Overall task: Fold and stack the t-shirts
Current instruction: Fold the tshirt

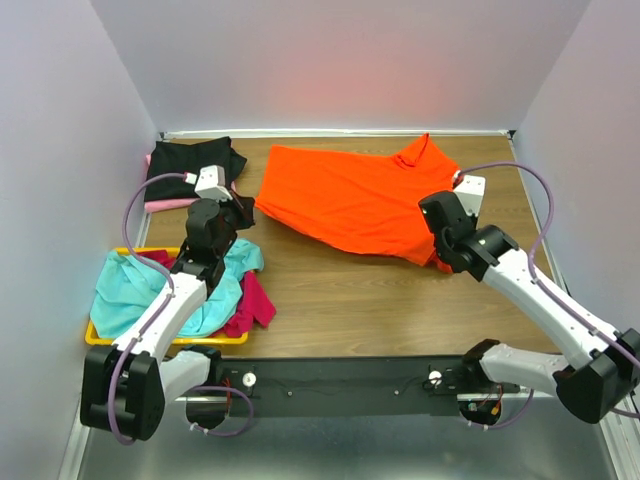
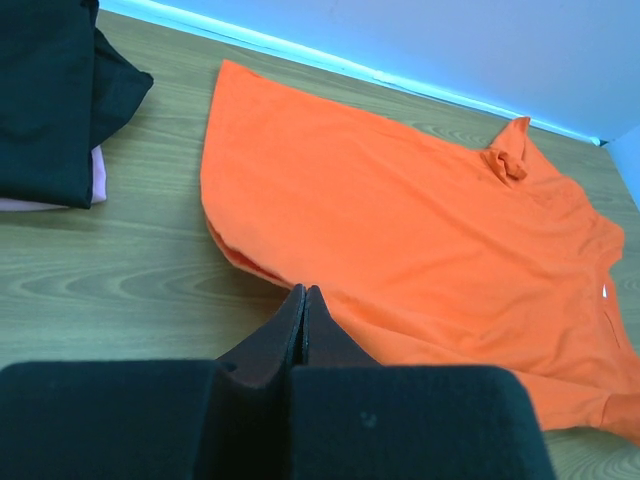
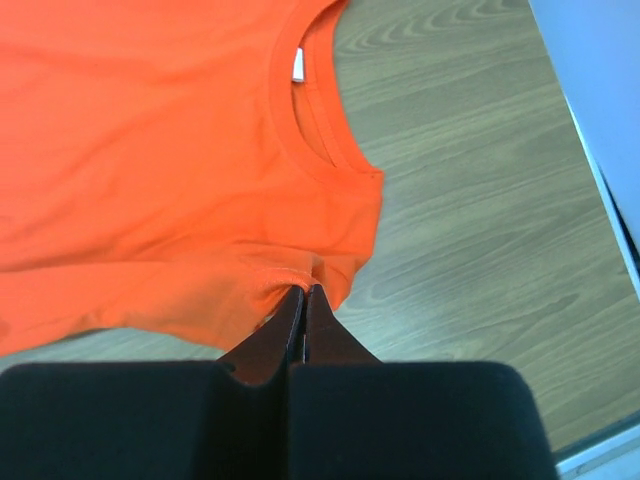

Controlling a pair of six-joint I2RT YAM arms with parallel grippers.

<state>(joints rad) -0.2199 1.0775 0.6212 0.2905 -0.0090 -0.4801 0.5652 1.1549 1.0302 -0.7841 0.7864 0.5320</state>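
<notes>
The bright orange t-shirt is held up by its near edge over the wooden table, its collar toward the right. My right gripper is shut on the shirt's near right sleeve hem, which puckers at the tips; the shirt fills the left part of that view. My left gripper is shut, with its tips at the near left edge of the orange shirt and the cloth pinched between them. A folded black t-shirt lies on a pale pink one at the back left.
A yellow tray at the front left holds a crumpled teal shirt and a magenta shirt. The black shirt and the pink one lie just left of my left gripper. White walls enclose the table.
</notes>
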